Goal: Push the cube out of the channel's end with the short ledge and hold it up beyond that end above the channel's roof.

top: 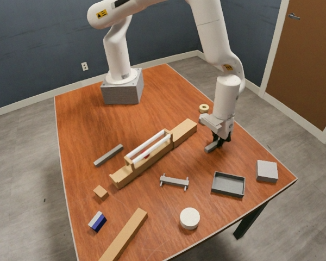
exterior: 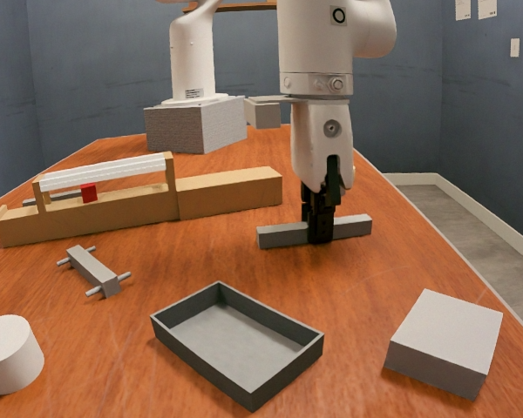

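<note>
Grey bar [exterior: 288,233] on table — fingers [exterior: 318,226] clamped round its middle

a bare office-like test room: blue-grey walls [top: 39,42], a brown door [top: 306,61], grey floor [top: 17,168], one wooden table [top: 81,118] with a robot arm [top: 213,36].

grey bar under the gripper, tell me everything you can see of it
The grey bar is a plain, straight stick with a square section and flat ends, matte grey with no markings. It lies flat on the wooden table, to the right of the channel and apart from it. The gripper stands upright over it, its black fingers shut on the bar a little right of its middle, so both ends stick out sideways. Nothing else touches it, and it does not look lifted yet.
</note>
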Controlling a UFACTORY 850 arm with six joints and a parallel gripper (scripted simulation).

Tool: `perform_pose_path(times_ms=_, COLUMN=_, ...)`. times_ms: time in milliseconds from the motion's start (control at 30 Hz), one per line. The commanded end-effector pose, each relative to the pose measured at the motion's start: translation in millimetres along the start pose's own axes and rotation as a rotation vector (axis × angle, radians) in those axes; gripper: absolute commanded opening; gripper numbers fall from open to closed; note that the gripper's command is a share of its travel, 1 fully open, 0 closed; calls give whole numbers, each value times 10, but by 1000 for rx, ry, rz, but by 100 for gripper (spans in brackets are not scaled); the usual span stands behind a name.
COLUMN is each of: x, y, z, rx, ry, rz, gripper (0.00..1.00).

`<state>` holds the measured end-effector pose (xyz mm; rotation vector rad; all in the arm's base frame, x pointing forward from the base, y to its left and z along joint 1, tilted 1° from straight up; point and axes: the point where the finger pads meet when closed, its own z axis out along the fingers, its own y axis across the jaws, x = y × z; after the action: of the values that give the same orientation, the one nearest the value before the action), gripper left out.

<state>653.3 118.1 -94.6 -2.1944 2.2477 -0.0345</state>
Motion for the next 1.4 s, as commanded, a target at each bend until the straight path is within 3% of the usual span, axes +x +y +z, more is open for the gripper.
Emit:
perform_pose_path(times_ms=0, x=-3, y=-12, z=-11, rx=2, ry=0, rz=0, gripper=0)
perform_pose_path(times_ms=233, x=-2, y=-11, z=-94, rx=2, ry=0, rz=0, gripper=0)
perform_pose_path(times_ms=367, x=-2, y=-11, z=-450, rx=2, ry=0, rz=0, gripper=0)
perform_pose_path(times_ms=433, x=-2, y=-11, z=-450, rx=2, ry=0, rz=0, gripper=0)
perform_pose_path(times_ms=600, x=-2, y=-10, z=-1000, rx=2, ry=0, rz=0, gripper=0)
perform_pose_path(times_ms=700, x=-2, y=-9, z=-1152, rx=2, ry=0, rz=0, gripper=0)
perform_pose_path(times_ms=1200, x=35, y=33, z=-1164, rx=2, ry=0, rz=-5, gripper=0)
perform_pose_path(times_ms=1367, x=535, y=757, z=-1152, rx=2, ry=2, rz=-96, gripper=0)
